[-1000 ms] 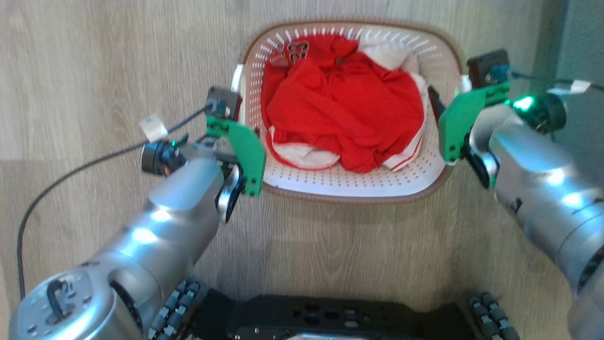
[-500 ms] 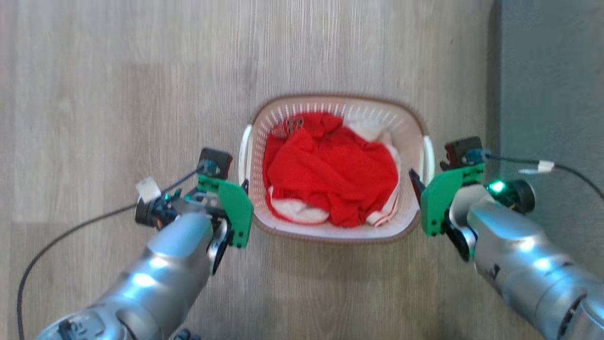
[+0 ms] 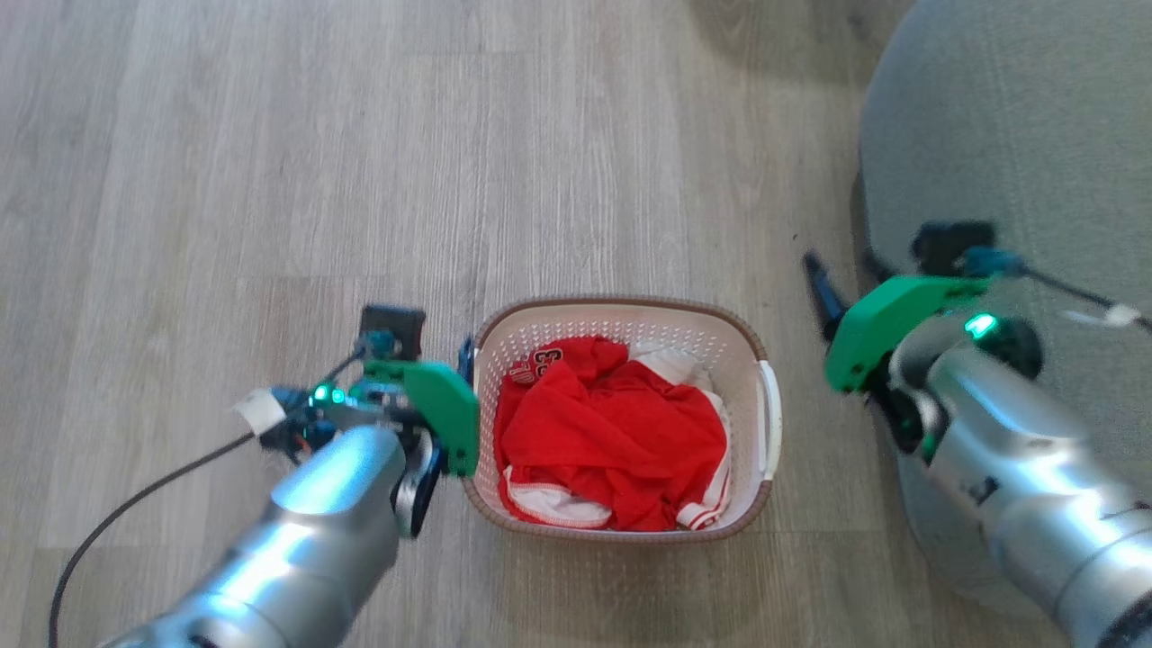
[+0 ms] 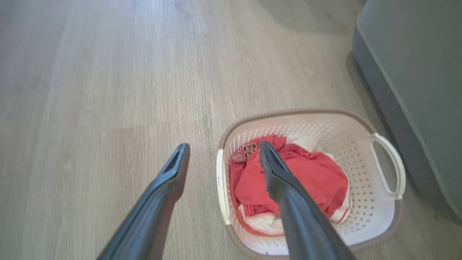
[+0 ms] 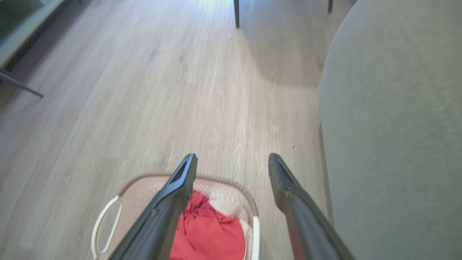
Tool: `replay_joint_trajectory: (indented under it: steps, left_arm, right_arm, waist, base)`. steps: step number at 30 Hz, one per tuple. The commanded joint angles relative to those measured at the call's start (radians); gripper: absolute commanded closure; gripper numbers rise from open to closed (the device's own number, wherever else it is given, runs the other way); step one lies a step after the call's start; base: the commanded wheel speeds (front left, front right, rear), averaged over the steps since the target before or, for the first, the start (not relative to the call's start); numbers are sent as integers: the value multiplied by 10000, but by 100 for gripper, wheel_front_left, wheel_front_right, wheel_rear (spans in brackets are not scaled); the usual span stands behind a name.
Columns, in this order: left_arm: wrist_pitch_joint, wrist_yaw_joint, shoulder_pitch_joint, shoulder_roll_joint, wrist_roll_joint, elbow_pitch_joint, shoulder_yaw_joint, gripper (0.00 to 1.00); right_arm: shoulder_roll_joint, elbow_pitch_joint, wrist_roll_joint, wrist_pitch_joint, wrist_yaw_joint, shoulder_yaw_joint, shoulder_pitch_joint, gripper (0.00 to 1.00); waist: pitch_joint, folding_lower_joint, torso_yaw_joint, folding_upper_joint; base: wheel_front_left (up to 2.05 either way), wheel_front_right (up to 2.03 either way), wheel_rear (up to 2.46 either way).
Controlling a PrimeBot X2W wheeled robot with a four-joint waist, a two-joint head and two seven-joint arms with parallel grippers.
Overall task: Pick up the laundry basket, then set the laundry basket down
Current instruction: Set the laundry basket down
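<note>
While the laundry basket (image 3: 621, 304), holding red clothes (image 3: 612, 441), is sitting free on the wooden floor (image 3: 270, 180), the left gripper (image 4: 223, 145) is hovering just beside its left handle (image 4: 219, 187), fingers apart and empty. The right gripper (image 5: 232, 156), also spread and empty, is hanging well apart from the right handle (image 3: 769, 418), near a grey couch (image 3: 1017, 135). This is not the reach-in but the let-go. A lift would be calling for both grippers closing evenly on the handles.

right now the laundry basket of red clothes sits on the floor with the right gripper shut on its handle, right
No: the right gripper is open and apart from the handle, as the head view shows. The laundry basket of red clothes does sit on the floor.
</note>
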Motion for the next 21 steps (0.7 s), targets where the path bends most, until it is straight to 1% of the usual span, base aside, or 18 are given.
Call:
replay_joint_trajectory:
  steps: [1,4,6,8,10,12,14,17,21]
  left_arm:
    - [-121,317,-292,445,446,-592,653,0]
    - [-123,958,266,928,1592,-2113,1919,0]
    - [-123,1268,765,1162,2471,-3233,2801,0]
    - [-124,1454,1367,1275,3321,-4389,3779,0]
    - [-124,1518,2013,1291,4138,-5372,4602,0]
    - [-124,1523,2629,1200,4851,-6280,5406,0]
    - [-125,1421,3190,1040,5533,-7169,6147,0]
    - [-125,1114,3954,789,6781,-8538,6980,0]
    - [-125,644,5023,339,7580,-9482,7777,0]
  right_arm:
    - [-155,-504,-517,-131,69,-553,433,0]
    - [-275,-1658,-1892,-132,69,-2110,1014,0]
    - [-235,-2508,-2795,-132,69,-3149,1552,0]
    - [-106,-3350,-3610,-132,69,-4150,2153,0]
    - [113,-4200,-4372,-132,69,-4966,2759,0]
    - [345,-5052,-5098,-132,69,-5565,3306,0]
    - [609,-5888,-5700,-133,69,-6097,3817,0]
    - [975,-6934,-6334,-133,69,-6665,4546,0]
    - [1262,-7804,-6798,-133,69,-6983,5374,0]
  waist:
    - [-109,1,-108,-1]
    - [-223,1,-165,-1]
    - [-320,1,-167,-1]
    - [-461,1,-139,-1]
    - [-654,1,-119,-1]
    - [-855,1,-96,-1]
    - [-1054,1,-72,-1]
    - [-1407,1,-19,-1]
    - [-1804,1,-1,-1]
  base:
    - [0,0,0]
    - [0,0,0]
    - [0,0,0]
    - [0,0,0]
    - [0,0,0]
    - [0,0,0]
    - [0,0,0]
    - [0,0,0]
    - [0,0,0]
